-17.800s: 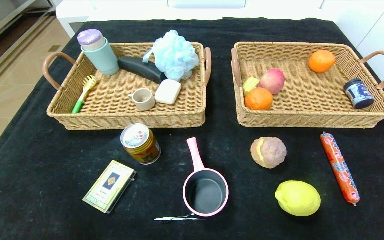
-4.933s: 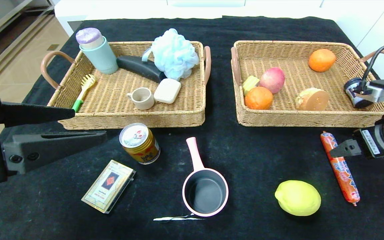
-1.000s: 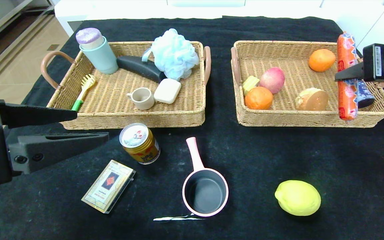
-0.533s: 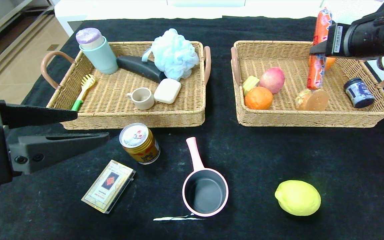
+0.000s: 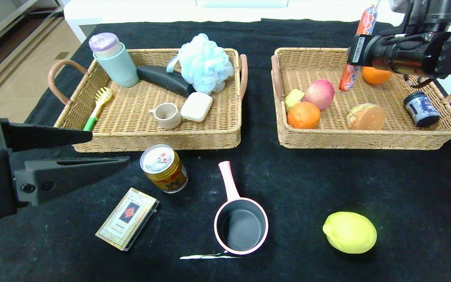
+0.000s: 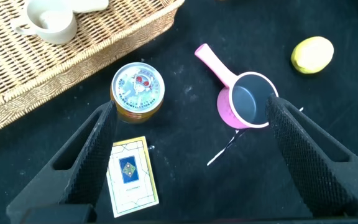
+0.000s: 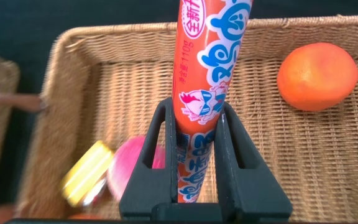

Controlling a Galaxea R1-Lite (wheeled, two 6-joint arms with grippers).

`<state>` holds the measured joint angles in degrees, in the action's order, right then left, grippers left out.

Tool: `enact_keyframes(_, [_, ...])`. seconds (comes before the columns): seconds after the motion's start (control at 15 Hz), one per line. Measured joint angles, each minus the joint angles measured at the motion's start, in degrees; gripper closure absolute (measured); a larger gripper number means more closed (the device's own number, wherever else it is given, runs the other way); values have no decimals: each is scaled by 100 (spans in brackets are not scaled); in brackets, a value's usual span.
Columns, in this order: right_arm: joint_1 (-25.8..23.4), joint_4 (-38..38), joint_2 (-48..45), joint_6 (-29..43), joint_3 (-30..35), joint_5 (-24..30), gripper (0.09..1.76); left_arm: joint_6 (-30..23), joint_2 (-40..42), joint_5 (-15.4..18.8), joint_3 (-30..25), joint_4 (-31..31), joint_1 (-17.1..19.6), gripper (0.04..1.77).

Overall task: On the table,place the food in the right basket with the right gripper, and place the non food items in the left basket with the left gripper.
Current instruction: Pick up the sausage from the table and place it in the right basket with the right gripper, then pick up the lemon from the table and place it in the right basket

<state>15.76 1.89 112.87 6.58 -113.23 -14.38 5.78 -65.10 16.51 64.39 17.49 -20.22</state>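
The sausage stick [image 5: 356,47] is up in the air above the right basket [image 5: 366,137], near the far right corner of the table [image 5: 327,176]. It stands almost upright, with its top leaning toward the far edge and its low end pointing down at the basket floor. The low end hangs between a red apple [image 5: 319,94] and an orange [image 5: 374,74].

The right gripper [image 7: 196,140] is closed tight on the middle of the sausage stick, one finger on each side. Its arm reaches in from the right edge, lying nearly flat over the basket. I think the next thing is to go lower and let go, so the stick can lie down on the open wicker beside the apple.

The bread bun is already in that basket. The lemon [image 5: 349,232] waits near the front right, closer to the right arm.

The left gripper [image 6: 185,134] waits near the front left edge, fingers wide apart and empty. Below it lie the can [image 6: 138,90], the card box [image 6: 131,180] and the pink saucepan [image 6: 244,102].
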Motion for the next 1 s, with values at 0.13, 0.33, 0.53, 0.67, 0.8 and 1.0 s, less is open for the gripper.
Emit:
enact_keyframes(0.13, [41, -41, 132, -15, 18, -7, 142, -2, -28, 2, -4, -2, 0, 9])
enact_keyframes(0.33, [38, -44, 212, -55, 20, -7, 142, 0, -52, 2, -4, -2, 0, 9])
enact_keyframes(0.53, [0, -35, 239, -162, 22, -5, 142, -2, -61, 0, -6, 0, 0, 9])
enact_keyframes(0.67, [-2, -40, 240, -249, 20, -2, 122, 0, -63, 2, -6, -2, -2, 9])
enact_keyframes(0.8, [-6, -52, 240, -265, 20, -2, 97, -2, -63, 2, -6, 0, 0, 9])
enact_keyframes(1.0, [-4, -32, 240, -265, 20, -5, 71, -2, -59, 2, -6, -2, 0, 9])
